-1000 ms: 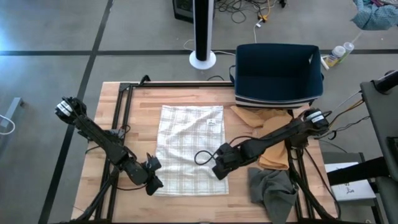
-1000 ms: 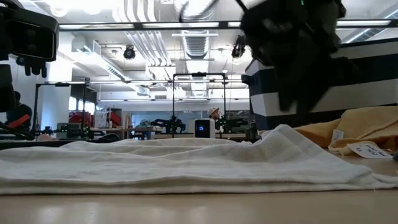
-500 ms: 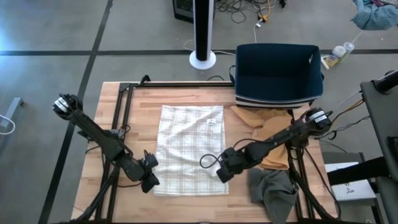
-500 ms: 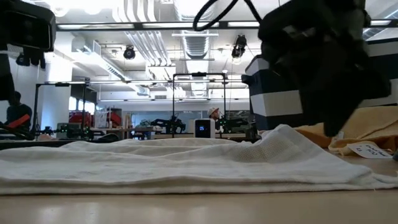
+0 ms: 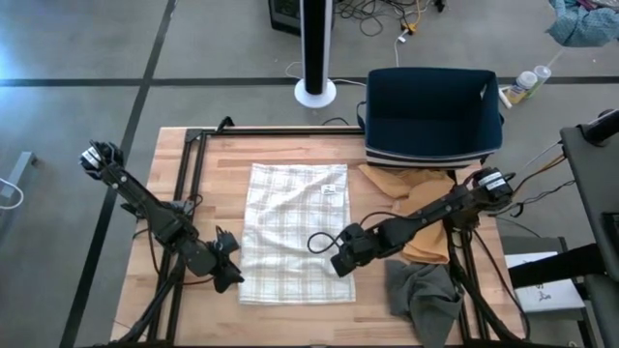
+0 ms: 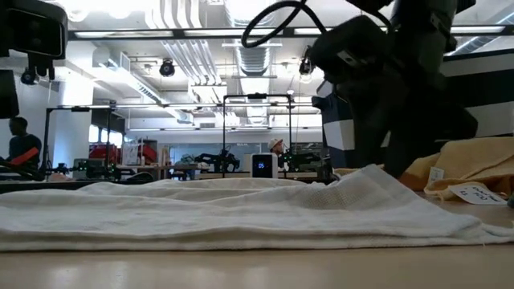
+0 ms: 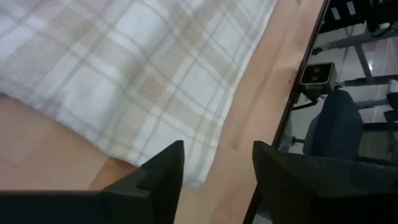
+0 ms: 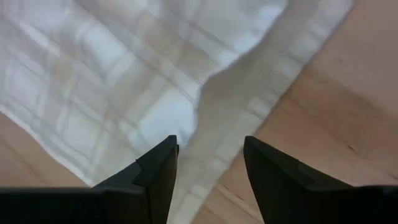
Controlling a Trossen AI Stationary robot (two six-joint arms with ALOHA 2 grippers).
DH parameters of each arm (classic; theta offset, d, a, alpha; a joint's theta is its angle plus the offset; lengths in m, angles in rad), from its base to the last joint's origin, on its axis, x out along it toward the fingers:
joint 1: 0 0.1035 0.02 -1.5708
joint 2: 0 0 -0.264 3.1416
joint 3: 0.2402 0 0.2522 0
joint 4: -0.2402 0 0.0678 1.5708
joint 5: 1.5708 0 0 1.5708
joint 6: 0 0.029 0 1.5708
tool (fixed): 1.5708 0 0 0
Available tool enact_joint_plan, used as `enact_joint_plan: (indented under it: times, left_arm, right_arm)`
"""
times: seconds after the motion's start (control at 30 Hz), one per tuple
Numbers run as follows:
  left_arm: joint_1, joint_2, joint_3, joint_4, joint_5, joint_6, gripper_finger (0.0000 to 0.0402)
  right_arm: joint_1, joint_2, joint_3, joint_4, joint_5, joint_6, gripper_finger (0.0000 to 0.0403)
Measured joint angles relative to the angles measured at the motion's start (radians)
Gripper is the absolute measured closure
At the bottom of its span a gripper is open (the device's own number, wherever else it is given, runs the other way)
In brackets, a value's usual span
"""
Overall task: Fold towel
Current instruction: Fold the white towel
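Observation:
A white plaid towel (image 5: 295, 232) lies spread flat on the wooden table (image 5: 213, 164), rumpled along its middle; in the low view it is a low white ridge (image 6: 241, 209). My left gripper (image 5: 227, 274) hangs open just left of the towel's near left corner (image 7: 189, 177), which shows between its fingers (image 7: 217, 177). My right gripper (image 5: 343, 263) points steeply down, open, over the towel's right edge near the near right corner; that edge (image 8: 249, 106) runs between its fingers (image 8: 208, 162). In the low view it reaches down behind the ridge (image 6: 385, 120). My right gripper stands with its fingers astride the towel's right edge (image 8: 211, 93), coming from above. Whether its tips touch the cloth I cannot tell, since the towel's ridge hides them in the low view. My left gripper touches nothing.
A dark blue bin (image 5: 432, 111) stands at the far right. A tan cloth (image 5: 416, 208) and a grey cloth (image 5: 423, 295) lie to the right of the towel. A white pole stand (image 5: 315, 92) is behind the table. Bare wood lies left of the towel.
My left gripper has drawn back a little toward the table's left edge and risen, away from the towel's near left corner. My right gripper has come down over the towel's right edge. The towel lies as before.

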Motion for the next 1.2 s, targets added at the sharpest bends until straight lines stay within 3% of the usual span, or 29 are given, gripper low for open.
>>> enact_joint_plan:
  times: [0.2,0.8,1.1,1.2]
  left_arm:
    - [-0.02,0.002,0.0,0.002,0.001,-0.027,0.0197]
    - [-0.02,0.021,0.0,0.01,0.008,0.002,0.0234]
    - [-0.02,-0.11,0.0,-0.197,0.005,0.009,0.0215]
    - [-0.02,-0.159,0.0,-0.196,-0.034,0.009,0.0206]
  right_arm:
    - [0.0,-0.003,-0.011,0.032,-0.005,0.013,0.0224]
    - [-0.042,-0.005,0.023,0.021,-0.038,-0.045,0.0224]
    - [-0.046,-0.005,0.02,0.019,-0.032,-0.029,0.0224]
    - [-0.046,-0.004,0.0,0.012,-0.003,0.024,0.0224]
